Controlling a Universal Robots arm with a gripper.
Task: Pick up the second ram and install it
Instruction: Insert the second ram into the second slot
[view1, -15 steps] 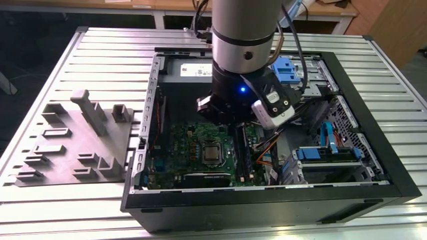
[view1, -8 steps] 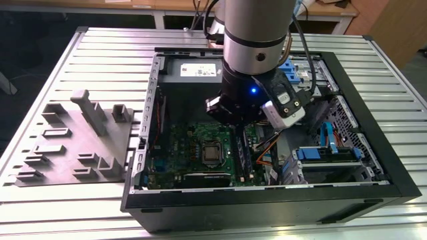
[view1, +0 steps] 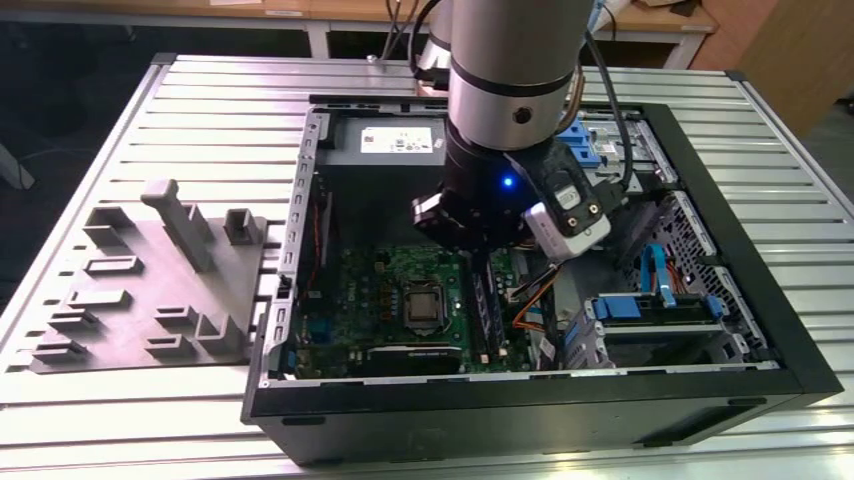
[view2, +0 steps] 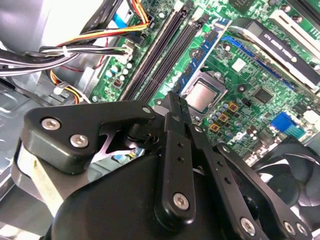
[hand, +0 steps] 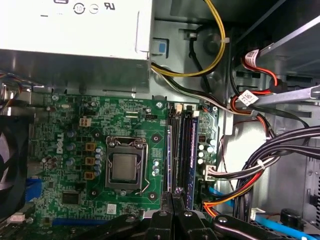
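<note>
So the second ram (hand: 168, 160) isn't in the fingers as far as I can see. In the first wrist view there's a thin blue-edged board standing on edge in the slot right beside the CPU (hand: 123, 166), and I'm fairly sure that's it. Edge-on like this, though, I can't swear it's a stick and not just the slot. The gripper (hand: 173, 198) sits at one end of that strip, just off the CPU's corner, with its fingers pressed flat together and nothing pinched between them. The second wrist view shows the same thing, with the closed tips lined up on the blue strip next to the CPU. One step further from the CPU, the black slots (hand: 181, 150) look bare, and well beyond them hangs a cable bundle (hand: 280, 150). All of it sits on the motherboard (hand: 75, 125) inside the open case (view1: 534, 410). My read is that the pick-up is done and this is the seating step, with the shut fingers used as a pusher. The next move calls for a dead-straight push on the stick's top edge, with no sliding off toward the CPU. It also needs both ends to go home, and I can't see whether the latches have closed.
</note>
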